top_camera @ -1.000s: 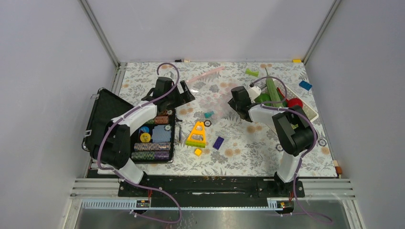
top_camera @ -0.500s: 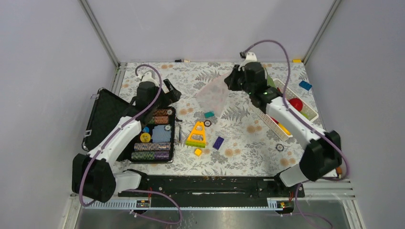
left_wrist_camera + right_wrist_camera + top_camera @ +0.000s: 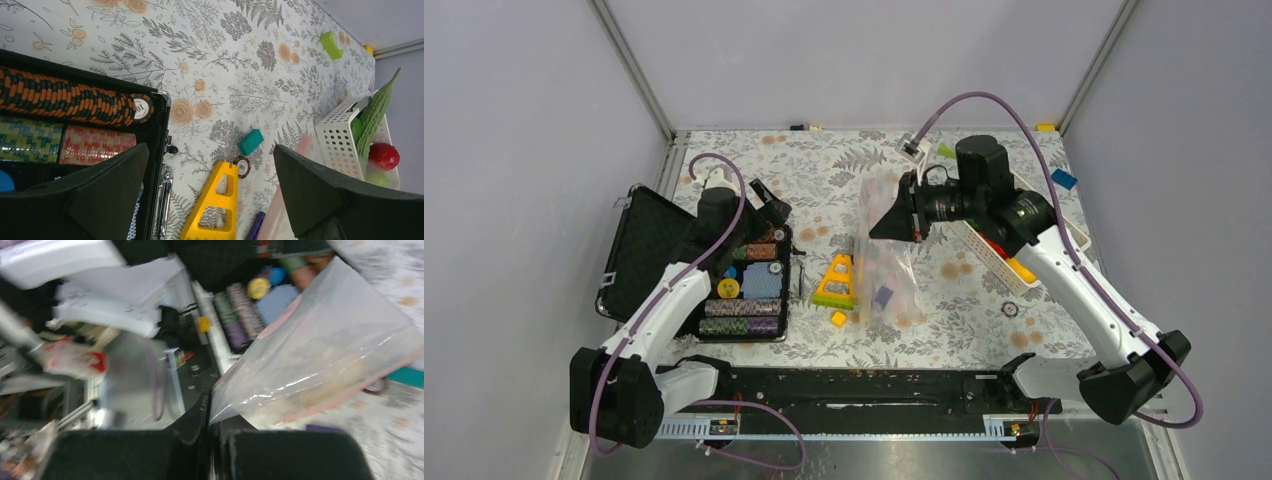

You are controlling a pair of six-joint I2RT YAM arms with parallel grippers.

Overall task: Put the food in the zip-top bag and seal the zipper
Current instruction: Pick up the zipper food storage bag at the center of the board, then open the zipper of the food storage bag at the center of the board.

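Swinging in from the far side, the right gripper had carried the bag to mid-table, where it hung limp from one corner, jaws shut tight on the plastic. Its mouth was not yet held apart, so loading could not begin. The left gripper hovered wide open and empty over the case. The food lay in the basket, right of the bag. Bare mat lay beyond; the yellow toy crowded the bag's left edge.
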